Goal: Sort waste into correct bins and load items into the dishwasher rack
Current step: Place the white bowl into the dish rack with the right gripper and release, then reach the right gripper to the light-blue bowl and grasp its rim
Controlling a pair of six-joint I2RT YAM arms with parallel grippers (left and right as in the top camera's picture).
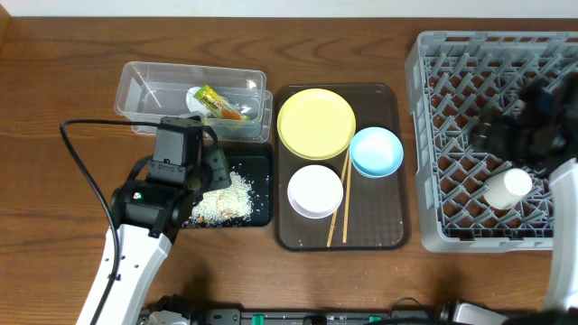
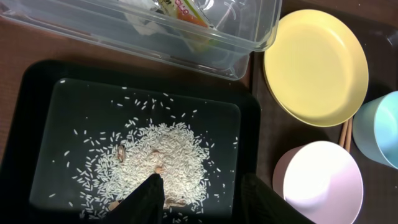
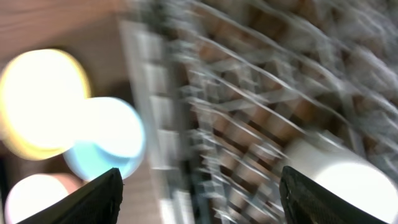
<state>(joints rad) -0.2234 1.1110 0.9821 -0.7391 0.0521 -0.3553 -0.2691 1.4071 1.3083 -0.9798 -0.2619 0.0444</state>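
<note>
The snack wrapper (image 1: 219, 104) lies in the clear tub (image 1: 144, 86); it also shows in the left wrist view (image 2: 180, 9). Rice scraps (image 1: 221, 200) (image 2: 158, 155) lie in the flat black tray (image 1: 262, 167) (image 2: 37, 87). My left gripper (image 2: 202, 190) is open and empty high above the rice. The yellow plate (image 1: 316, 122), blue bowl (image 1: 376, 151), white bowl (image 1: 315, 190) and chopsticks (image 1: 340, 203) rest on the brown serving tray. The small white cup (image 1: 506, 188) lies in the grey rack (image 1: 424, 135). My right gripper (image 3: 199, 193) is open and empty above the rack's left side.
The dark brown serving tray (image 1: 384, 230) lies between the black tray and the rack. Bare wooden table (image 1: 54, 72) surrounds them. A black cable (image 1: 81, 162) loops left of the left arm. The right wrist view is blurred by motion.
</note>
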